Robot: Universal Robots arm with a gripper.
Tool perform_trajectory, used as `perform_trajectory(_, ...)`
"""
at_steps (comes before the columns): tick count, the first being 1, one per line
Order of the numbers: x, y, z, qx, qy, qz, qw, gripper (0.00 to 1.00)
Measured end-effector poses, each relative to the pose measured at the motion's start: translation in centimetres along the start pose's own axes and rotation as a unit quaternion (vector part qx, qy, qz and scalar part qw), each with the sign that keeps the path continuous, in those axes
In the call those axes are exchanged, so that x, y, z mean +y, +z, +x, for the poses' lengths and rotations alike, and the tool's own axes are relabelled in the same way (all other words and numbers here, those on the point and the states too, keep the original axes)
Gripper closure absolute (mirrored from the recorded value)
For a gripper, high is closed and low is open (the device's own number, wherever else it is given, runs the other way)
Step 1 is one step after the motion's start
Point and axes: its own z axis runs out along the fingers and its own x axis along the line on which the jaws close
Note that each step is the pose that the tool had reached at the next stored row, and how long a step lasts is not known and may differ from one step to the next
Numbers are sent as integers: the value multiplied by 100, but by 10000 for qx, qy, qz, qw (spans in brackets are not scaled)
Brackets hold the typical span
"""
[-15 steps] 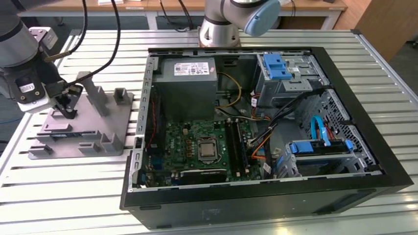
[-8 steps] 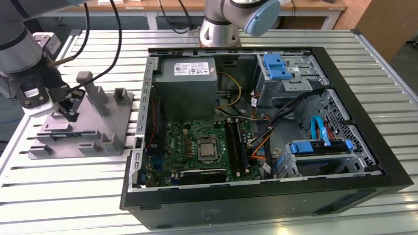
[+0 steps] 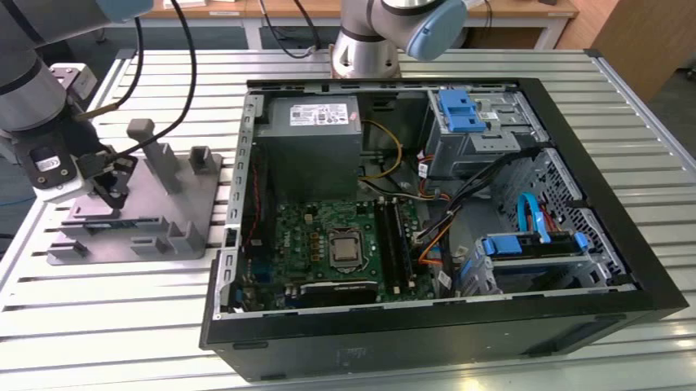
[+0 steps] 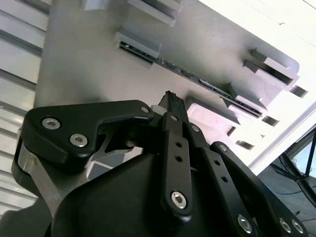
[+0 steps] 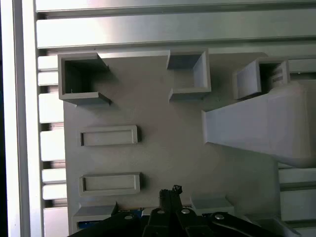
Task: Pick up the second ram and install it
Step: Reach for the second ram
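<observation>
The pincer [image 4: 169, 97] is closed on nothing and hangs just above the ram [image 4: 193, 73] — a dark sliver standing edge-on between blocks [image 4: 140, 43] near one edge of the holder [image 4: 84, 69]. I judge it light, stiff and fragile — best held at the middle, by the flat sides.

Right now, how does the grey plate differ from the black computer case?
The grey plate is low and flat, with upright blocks; the computer case is a deep black box, open, holding a green board and cables. The hand hangs over the plate, not the case. Both rest on the slatted table.
</observation>
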Motion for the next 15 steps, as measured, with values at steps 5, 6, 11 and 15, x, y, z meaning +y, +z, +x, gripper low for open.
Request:
perform_trajectory(5, -16, 5, 25, -18, -32, 263, 9996, 90)
perform_trajectory(6, -16, 6, 25, -24, -45, 347, 9994, 90)
perform_trajectory(11, -38, 41, 31, -24, -73, 350, 9994, 90)
perform_trajectory(15, -47, 50, 31, -24, -93, 347, 9994, 90)
